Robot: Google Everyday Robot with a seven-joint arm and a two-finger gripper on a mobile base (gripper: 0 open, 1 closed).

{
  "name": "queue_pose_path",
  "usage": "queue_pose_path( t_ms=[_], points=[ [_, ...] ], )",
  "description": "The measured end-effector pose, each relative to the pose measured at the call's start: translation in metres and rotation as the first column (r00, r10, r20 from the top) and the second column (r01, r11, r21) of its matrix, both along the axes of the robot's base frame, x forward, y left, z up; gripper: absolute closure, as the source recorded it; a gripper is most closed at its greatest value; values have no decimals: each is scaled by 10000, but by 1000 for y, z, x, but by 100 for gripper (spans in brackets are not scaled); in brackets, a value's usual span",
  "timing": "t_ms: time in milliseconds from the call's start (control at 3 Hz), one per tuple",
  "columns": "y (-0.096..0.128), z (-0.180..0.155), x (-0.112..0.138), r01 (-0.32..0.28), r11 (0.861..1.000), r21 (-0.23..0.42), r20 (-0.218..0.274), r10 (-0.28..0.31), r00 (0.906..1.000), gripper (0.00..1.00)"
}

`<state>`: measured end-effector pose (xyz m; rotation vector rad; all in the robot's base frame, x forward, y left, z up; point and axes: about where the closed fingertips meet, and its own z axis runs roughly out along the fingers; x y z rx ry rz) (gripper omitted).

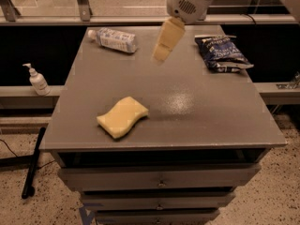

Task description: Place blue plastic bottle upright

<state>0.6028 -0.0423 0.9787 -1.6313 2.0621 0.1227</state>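
The blue plastic bottle (113, 40) lies on its side at the far left corner of the grey table (187, 107), white cap pointing left. My gripper (161, 54) hangs from the white arm above the far middle of the table, to the right of the bottle and apart from it. It holds nothing.
A yellow sponge (123, 116) lies near the front left of the table. A dark blue snack bag (221, 53) lies at the far right. A small white pump bottle (37, 80) stands on a ledge left of the table. Drawers sit below the tabletop.
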Motion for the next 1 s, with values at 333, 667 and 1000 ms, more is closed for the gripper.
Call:
queue_pose_path(
  t_ms=[333,667,1000],
  points=[
    [55,4,29,52,9974,715,-30,-50,10000,0],
    [55,4,29,35,9969,791,-15,-34,10000,0],
    [71,-3,44,138,9884,1510,74,-151,9999,0]
  ],
)
